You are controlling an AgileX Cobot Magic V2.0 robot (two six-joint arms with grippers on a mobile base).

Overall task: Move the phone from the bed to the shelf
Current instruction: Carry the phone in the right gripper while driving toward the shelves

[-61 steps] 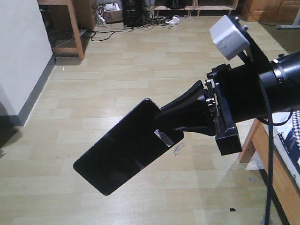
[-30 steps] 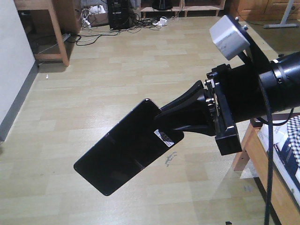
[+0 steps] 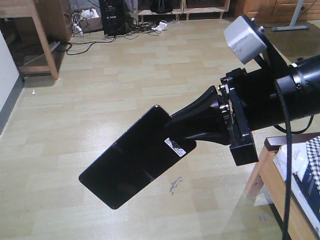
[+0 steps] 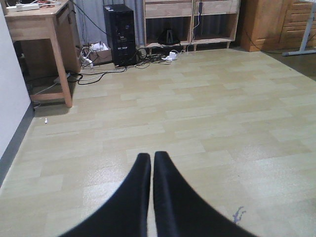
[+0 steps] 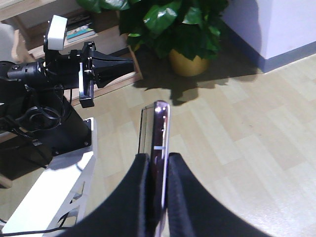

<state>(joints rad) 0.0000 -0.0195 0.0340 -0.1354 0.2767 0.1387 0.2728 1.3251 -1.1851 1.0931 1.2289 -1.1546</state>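
1. two tools are in view. your right tool point(image 3: 172, 131) pinches the phone point(image 3: 135, 157) by one short end, next to the small white sticker point(image 3: 175, 146).
2. in the front view the phone hangs in the air at centre frame, over the pale plank floor point(image 3: 100, 90). it is tilted, with its free end pointing to the lower left, and it touches neither the floor nor any furniture.
3. in the right wrist view you see the phone point(image 5: 159, 123) edge-on. it stands upright between the two dark fingers of the right tool point(image 5: 157, 158).
4. your left tool point(image 4: 151, 157) has its fingers pressed together with nothing between them. it sits low at centre frame, above bare floor.
5. the right wrist view also shows the left tool point(image 5: 129, 63) at upper left. its tips point towards a plant in a yellow pot point(image 5: 190, 61), and a pale wood shelf point(image 5: 111, 39) stands behind it.
6. the bed point(image 3: 314, 152) shows only at the lower right edge of the front view, as a strip of checked fabric on a wooden frame. it is well apart from the phone.
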